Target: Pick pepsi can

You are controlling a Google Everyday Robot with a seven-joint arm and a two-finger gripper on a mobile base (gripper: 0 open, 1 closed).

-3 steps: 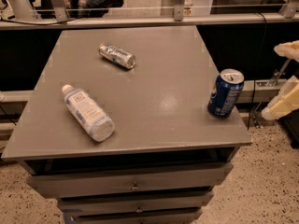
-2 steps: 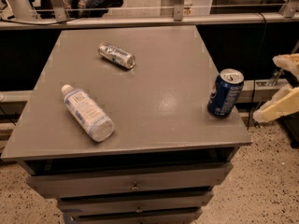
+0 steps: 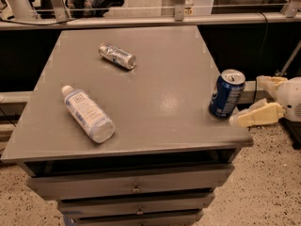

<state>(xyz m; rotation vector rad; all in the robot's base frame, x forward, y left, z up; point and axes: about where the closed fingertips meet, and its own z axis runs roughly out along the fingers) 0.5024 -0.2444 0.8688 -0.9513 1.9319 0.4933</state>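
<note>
The cream, smooth plastic gripper point(image 3: 247, 101) is at the right edge of the matte grey table top point(image 3: 164, 98), with its two wedge-shaped fingers apart and nothing between them. Its white rounded body is cut off by the frame. Directly left of the lower finger, nearly touching its tip, the dark blue cylindrical metal pepsi can point(image 3: 226, 94) stands upright. Far to the gripper's left lie a clear plastic bottle with white cap point(image 3: 88, 113) and a slim crinkled silver can point(image 3: 116, 56). Compared with the earlier picture, the gripper has come closer to the pepsi can and lower.
</note>
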